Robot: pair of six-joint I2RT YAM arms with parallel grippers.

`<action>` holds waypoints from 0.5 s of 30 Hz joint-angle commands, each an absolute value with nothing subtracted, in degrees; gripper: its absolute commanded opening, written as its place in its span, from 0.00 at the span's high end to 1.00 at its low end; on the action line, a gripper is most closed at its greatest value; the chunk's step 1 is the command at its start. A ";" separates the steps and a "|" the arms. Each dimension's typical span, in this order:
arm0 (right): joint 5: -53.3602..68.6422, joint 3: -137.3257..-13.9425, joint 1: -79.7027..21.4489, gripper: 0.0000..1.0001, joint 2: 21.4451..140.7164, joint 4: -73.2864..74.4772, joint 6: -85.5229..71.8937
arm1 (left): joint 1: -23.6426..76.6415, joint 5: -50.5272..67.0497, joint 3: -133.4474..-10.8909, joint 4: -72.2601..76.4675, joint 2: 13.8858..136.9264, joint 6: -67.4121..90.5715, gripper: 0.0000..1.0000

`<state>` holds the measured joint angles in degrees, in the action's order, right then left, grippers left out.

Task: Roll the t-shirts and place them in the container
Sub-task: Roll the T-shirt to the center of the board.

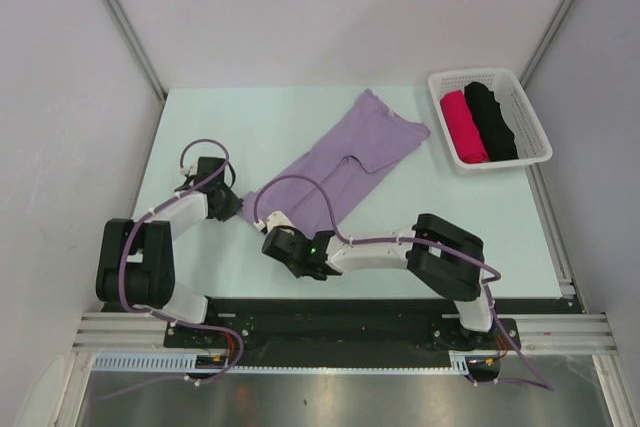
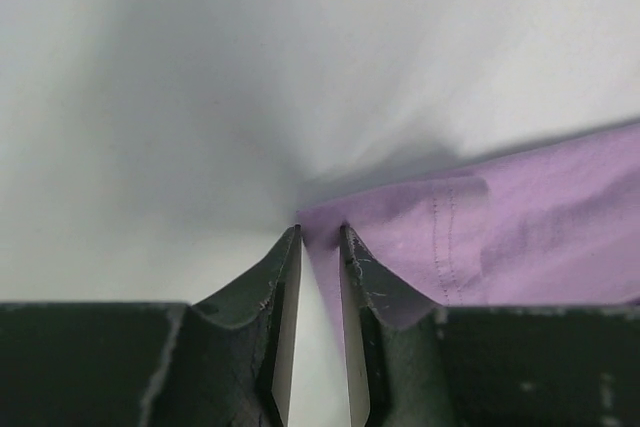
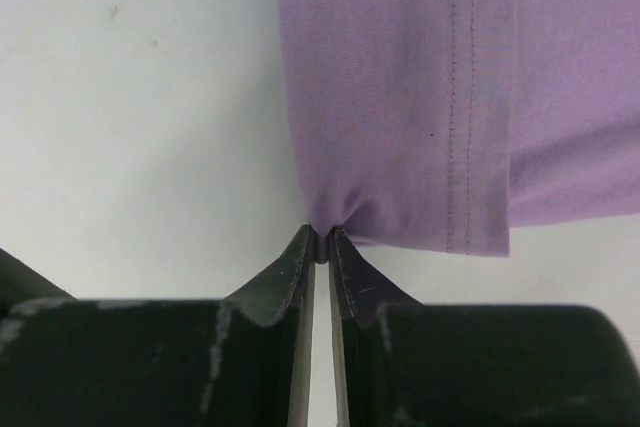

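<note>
A lavender t-shirt (image 1: 350,157), folded into a long strip, lies diagonally across the middle of the table. Its near hem end points toward my arms. My left gripper (image 1: 238,205) sits at the hem's left corner. In the left wrist view the t-shirt (image 2: 540,217) has its corner between the left gripper's (image 2: 320,232) jaws, which stand a little apart with table showing between them. My right gripper (image 1: 275,227) is at the hem's other corner. The right wrist view shows the right gripper (image 3: 322,235) shut on a puckered edge of the t-shirt (image 3: 400,67).
A white basket (image 1: 527,107) stands at the back right, holding a rolled pink shirt (image 1: 465,127) and a rolled black shirt (image 1: 490,119). Purple cables loop over both arms. White walls enclose the table on three sides.
</note>
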<state>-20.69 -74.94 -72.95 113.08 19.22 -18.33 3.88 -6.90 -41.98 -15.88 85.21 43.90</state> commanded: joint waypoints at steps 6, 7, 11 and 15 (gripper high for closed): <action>-10.99 -76.73 -69.35 0.91 107.75 21.18 -18.98 | 5.89 -9.40 -49.30 -18.62 84.72 42.80 0.84; -9.59 -76.82 -68.74 0.92 107.67 21.18 -19.25 | 5.98 -9.75 -49.83 -19.07 84.99 42.80 0.86; -6.51 -76.64 -67.33 0.94 107.58 20.92 -20.21 | 6.24 -9.93 -51.68 -20.48 85.96 42.45 0.91; -4.84 -76.20 -65.83 0.94 106.88 20.83 -21.27 | 6.85 -9.84 -52.82 -20.65 86.75 42.63 0.97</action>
<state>-8.05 -74.94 -67.13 110.08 20.71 -19.70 6.17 -8.47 -49.87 -19.97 85.95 43.40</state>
